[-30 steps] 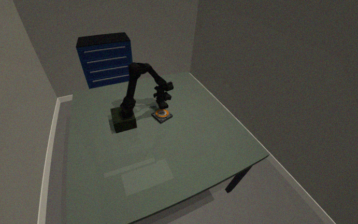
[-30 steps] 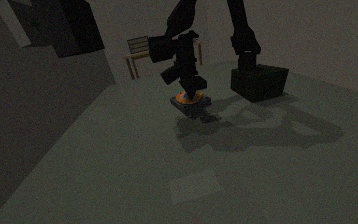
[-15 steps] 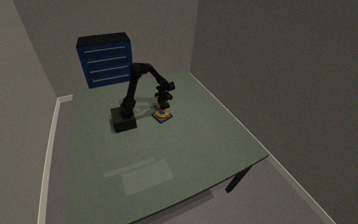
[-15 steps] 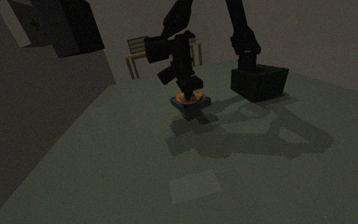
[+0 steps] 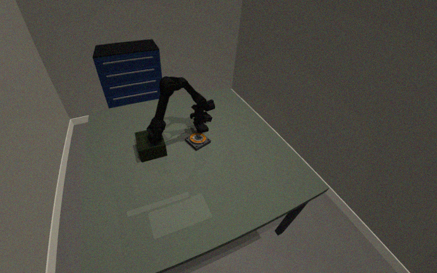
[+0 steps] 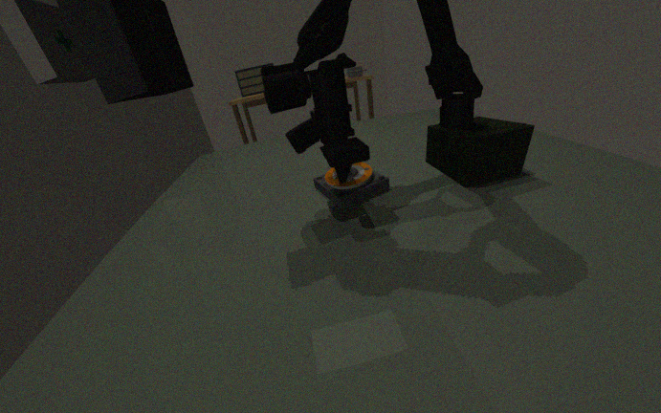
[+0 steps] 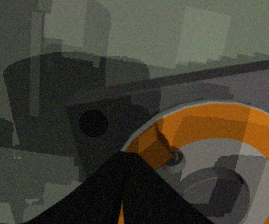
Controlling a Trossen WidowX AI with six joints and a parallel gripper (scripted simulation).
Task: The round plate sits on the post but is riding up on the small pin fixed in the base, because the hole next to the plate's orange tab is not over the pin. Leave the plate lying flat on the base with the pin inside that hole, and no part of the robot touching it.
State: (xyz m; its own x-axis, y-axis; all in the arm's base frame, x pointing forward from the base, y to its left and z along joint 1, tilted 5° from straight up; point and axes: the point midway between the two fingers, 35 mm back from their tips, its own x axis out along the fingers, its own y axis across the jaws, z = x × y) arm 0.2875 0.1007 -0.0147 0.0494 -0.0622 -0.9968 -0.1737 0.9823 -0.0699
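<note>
The round plate (image 5: 192, 138) (image 6: 366, 173) (image 7: 210, 120), with an orange ring around a grey middle, sits over the square dark grey base (image 5: 196, 147) (image 6: 382, 184) (image 7: 245, 82). The round post (image 7: 217, 192) shows at the plate's middle in the wrist view. A small dark-topped knob (image 7: 175, 159) stands between the orange ring and the post. My gripper (image 5: 198, 133) (image 6: 342, 182) (image 7: 125, 161) is shut and empty, pointing down at the plate. Its tips overlap the ring's edge near the knob in the wrist view; contact cannot be told. The pin, tab hole and plate's tilt cannot be made out.
The base has a dark round corner hole (image 7: 93, 123). The arm's box-shaped mount (image 5: 151, 149) (image 6: 478, 151) stands on the green table (image 5: 240, 169) (image 6: 193, 308). A blue drawer cabinet (image 5: 131, 77) stands beyond the table. Arm shadows fall across the base.
</note>
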